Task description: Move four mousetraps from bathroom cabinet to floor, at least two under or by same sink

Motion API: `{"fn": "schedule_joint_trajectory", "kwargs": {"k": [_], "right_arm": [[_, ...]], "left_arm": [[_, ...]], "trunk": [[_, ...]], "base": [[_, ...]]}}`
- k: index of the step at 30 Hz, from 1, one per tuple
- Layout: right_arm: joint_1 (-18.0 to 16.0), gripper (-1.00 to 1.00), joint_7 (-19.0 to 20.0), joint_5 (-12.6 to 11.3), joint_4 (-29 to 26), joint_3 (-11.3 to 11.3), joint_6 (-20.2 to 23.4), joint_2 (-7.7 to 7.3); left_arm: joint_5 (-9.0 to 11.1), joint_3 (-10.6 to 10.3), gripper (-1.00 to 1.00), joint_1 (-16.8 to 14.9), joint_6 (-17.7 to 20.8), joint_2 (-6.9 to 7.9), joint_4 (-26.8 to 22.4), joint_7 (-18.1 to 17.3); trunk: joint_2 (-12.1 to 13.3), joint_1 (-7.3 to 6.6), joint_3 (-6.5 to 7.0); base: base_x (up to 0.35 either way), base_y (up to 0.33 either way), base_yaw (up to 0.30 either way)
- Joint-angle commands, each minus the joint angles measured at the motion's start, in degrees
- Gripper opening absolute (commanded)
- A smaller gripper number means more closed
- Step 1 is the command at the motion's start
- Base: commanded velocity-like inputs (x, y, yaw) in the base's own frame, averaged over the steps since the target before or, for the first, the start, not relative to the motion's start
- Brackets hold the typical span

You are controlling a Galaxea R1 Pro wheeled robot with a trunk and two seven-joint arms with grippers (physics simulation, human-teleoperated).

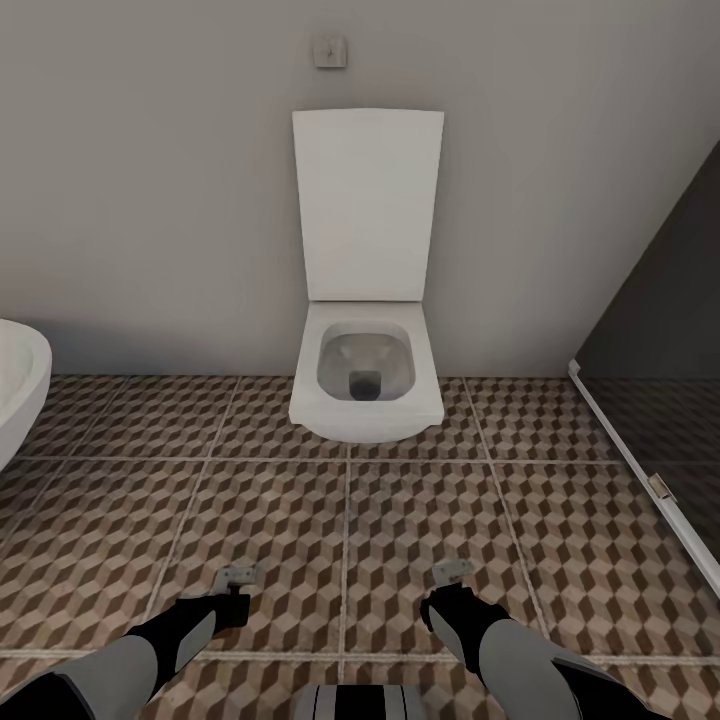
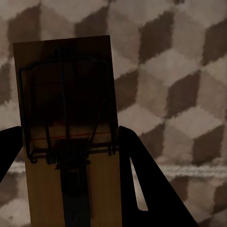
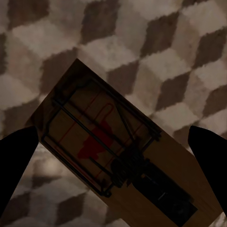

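Both arms reach low over the bathroom floor (image 1: 345, 510), tiled in a brown, beige and white cube pattern. My left gripper (image 1: 236, 592) is shut on a mousetrap (image 1: 238, 576). In the left wrist view this tan board with its dark wire spring (image 2: 66, 127) sits upright between the two dark fingers (image 2: 142, 179). My right gripper (image 1: 450, 588) is shut on a second mousetrap (image 1: 452, 571). The right wrist view has that trap (image 3: 109, 151) lying diagonally between the fingers (image 3: 16, 163), red spot up, above the tiles. The cabinet is out of view.
A white wall-hung toilet (image 1: 366, 385) with its lid up stands straight ahead against the grey wall. A rounded white sink (image 1: 20, 385) juts in at the left. A dark glass shower panel (image 1: 660, 330) with a white floor rail closes the right side.
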Motion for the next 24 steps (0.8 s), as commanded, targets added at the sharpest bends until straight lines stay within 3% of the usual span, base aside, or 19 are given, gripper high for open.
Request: {"fn": "schedule_joint_trajectory", "kwargs": {"k": [1, 24], "right_arm": [[0.0, -1.00, -0.1, 0.6, -0.1, -0.5, 0.3, 0.04], [0.0, -1.00, -0.1, 0.6, -0.2, -0.5, 0.1, 0.04]], "left_arm": [[0.1, -0.2, -1.00, 0.0, 0.3, 0.04, -0.1, -0.1], [0.0, -0.2, -1.00, 0.0, -0.6, -0.49, -1.0, -0.1]], "trunk": [[0.0, -0.01, -0.04], [0.0, -0.01, -0.04]], "base": [[0.000, 0.000, 0.000], [0.000, 0.000, 0.000]]}}
